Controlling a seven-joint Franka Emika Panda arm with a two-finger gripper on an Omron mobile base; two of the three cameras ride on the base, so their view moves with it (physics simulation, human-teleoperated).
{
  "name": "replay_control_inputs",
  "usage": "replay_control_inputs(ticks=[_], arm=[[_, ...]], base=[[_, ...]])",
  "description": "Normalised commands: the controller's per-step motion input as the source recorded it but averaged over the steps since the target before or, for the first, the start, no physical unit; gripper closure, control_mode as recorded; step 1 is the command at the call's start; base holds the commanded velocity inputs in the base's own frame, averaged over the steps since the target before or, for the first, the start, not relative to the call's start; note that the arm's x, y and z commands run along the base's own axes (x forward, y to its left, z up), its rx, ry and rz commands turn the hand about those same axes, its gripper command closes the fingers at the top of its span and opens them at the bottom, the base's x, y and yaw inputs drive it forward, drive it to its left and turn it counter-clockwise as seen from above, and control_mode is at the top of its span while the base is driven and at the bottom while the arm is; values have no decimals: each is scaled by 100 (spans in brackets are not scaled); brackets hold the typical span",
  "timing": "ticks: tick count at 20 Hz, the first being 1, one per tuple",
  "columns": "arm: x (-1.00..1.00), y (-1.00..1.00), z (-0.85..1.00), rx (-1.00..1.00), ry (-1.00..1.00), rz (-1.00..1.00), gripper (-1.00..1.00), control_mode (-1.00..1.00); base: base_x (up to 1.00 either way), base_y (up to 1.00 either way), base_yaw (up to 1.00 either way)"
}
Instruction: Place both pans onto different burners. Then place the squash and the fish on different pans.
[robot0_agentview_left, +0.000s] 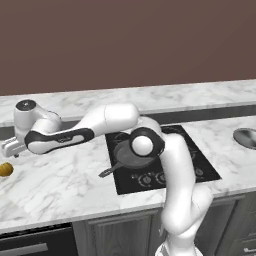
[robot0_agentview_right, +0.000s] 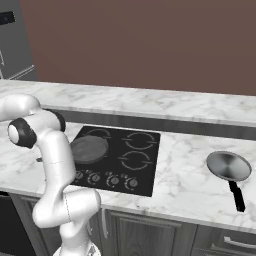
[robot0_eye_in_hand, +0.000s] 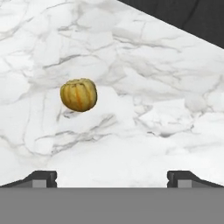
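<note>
Tabletop (robot0_agentview_left: 65, 175): white marble, running the full width of both base views, with a black glass cooktop (robot0_agentview_right: 135, 170) set in near the front edge.

Arm: swung far out toward the left end of the tabletop, forearm roughly level above the marble, wrist reaching toward the squash.

Pans: dark grey skillet (robot0_agentview_right: 89, 149) sits on the cooktop's front-left burner, its handle pointing off the front-left corner of the glass. Silver pan (robot0_agentview_right: 229, 165) lies on bare marble well to the right of the cooktop, black handle toward the front edge. Judgement: one pan placed, one not yet on a burner.

Squash (robot0_eye_in_hand: 78, 94): small, ribbed, yellow-orange, resting alone on the marble near the left end of the tabletop, well apart from the cooktop. In the hand view it lies ahead of the tool and off to the left of its centre line.

Tool (robot0_eye_in_hand: 112, 177): fingers spread wide, nothing between them, clear of the squash.

Fish: not identifiable in these frames.

Risks, as judgement:
- The squash is off-centre to the tool. A straight descent could land one finger on it and roll it away rather than straddle it.
- Rounded, ribbed body: an off-centre pinch may squirt it out sideways.
- Arm is near full stretch, so the carry back to the skillet is long and a marginal grip could drop it.
</note>
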Motion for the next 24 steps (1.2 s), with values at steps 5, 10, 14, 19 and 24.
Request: replay_control_inputs(ticks=[5, 10, 14, 19, 24], arm=[[14, 33, -2, 0, 0, 0, -100, -100], [11, 25, -5, 0, 0, 2, -100, -100], [0, 20, -11, 0, 3, 4, -100, -100], [0, 14, -18, 0, 2, 6, -100, -100], [4, 11, -23, 0, 0, 6, -100, -100]], base=[[0, 0, 0], [0, 0, 0], [0, 0, 0], [0, 0, 0], [0, 0, 0]])
